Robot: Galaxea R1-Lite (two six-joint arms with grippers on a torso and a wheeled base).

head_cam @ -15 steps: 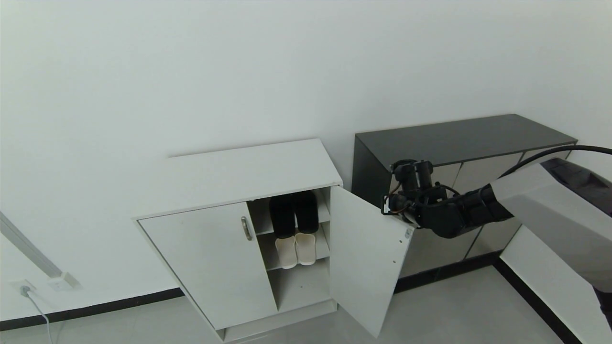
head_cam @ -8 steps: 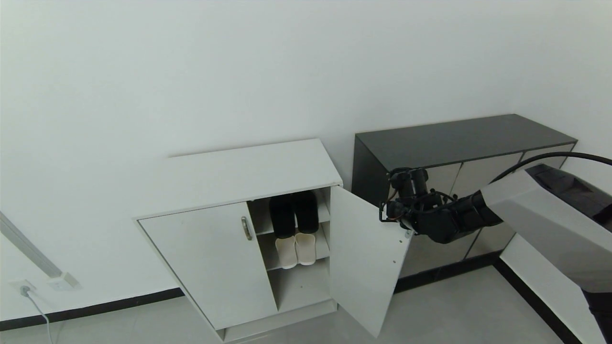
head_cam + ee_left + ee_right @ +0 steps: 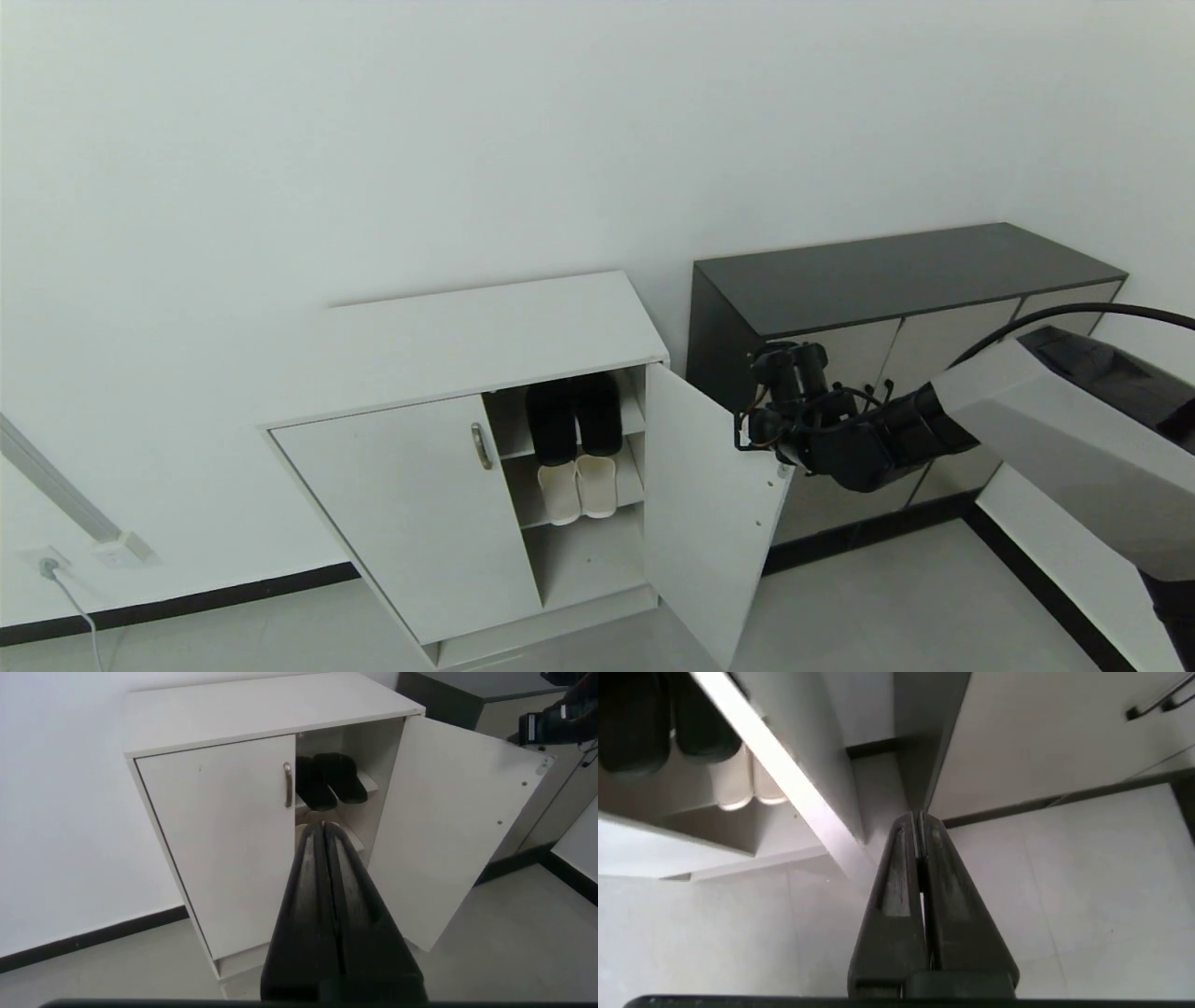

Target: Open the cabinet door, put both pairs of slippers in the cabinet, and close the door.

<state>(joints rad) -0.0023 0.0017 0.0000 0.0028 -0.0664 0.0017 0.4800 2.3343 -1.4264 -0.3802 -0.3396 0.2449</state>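
Before white wall (image 3: 560, 140), cabinet door (image 3: 709, 509) edge beside right jaws.

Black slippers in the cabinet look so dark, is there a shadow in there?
Head view: yes, the black slippers sit in shade under the cabinet top, while the white slippers below catch more light. Left wrist view: the inside looks dim too, beside the better lit open door.
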